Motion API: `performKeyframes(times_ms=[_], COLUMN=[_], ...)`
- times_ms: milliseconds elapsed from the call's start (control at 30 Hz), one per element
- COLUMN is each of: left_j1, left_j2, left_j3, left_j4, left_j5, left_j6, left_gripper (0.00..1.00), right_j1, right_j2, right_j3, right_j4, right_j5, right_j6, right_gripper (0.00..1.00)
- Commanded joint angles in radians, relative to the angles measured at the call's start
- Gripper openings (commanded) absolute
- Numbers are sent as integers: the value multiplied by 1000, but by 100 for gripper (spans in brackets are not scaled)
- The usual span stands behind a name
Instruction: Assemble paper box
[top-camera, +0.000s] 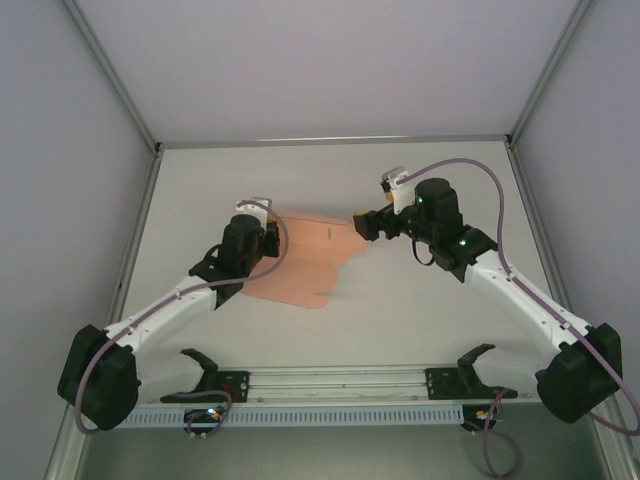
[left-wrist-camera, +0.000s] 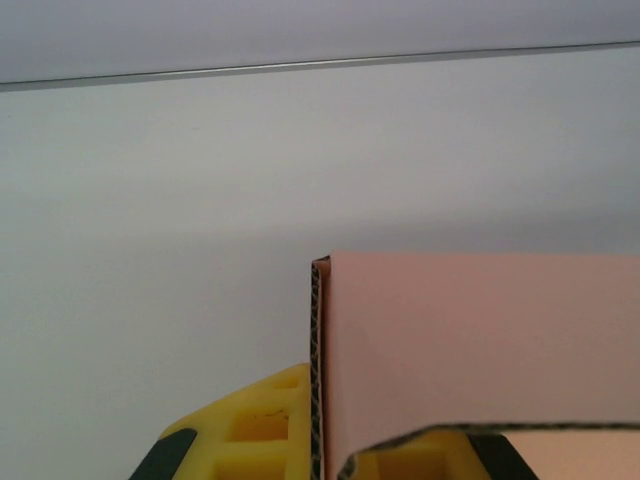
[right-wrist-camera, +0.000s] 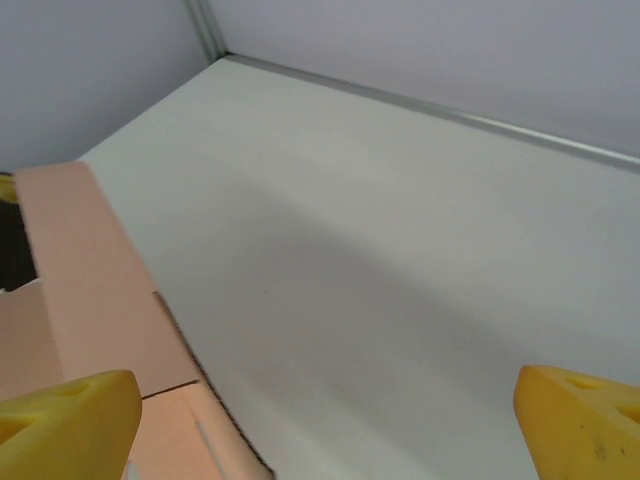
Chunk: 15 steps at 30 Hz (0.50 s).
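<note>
Card first: your paper box (top-camera: 312, 262) lies mid-frame in the top view, its left edge pinched between the closed jaws of your left gripper (top-camera: 277, 240). Your right gripper (top-camera: 357, 224) gapes wide, just beside its upper right corner.

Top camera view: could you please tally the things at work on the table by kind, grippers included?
Pink card sheet: 1
Grippers: 2, the left gripper and the right gripper
Total: 3
</note>
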Motion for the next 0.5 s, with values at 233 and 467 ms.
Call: performKeyframes(times_ms=[233,467], left_j1=[-6,-7], left_j2=[-27,-15], left_j3=[-15,5], left_j4=[54,32], left_j5=[124,125], left_j6=[13,1], left_gripper=[0,0], right_j1=[13,46], right_j2=[117,126], right_j3=[43,35], right_j4=[3,-12], right_j5=[-196,-201], right_j6=[-19,-135], right_gripper=[92,94])
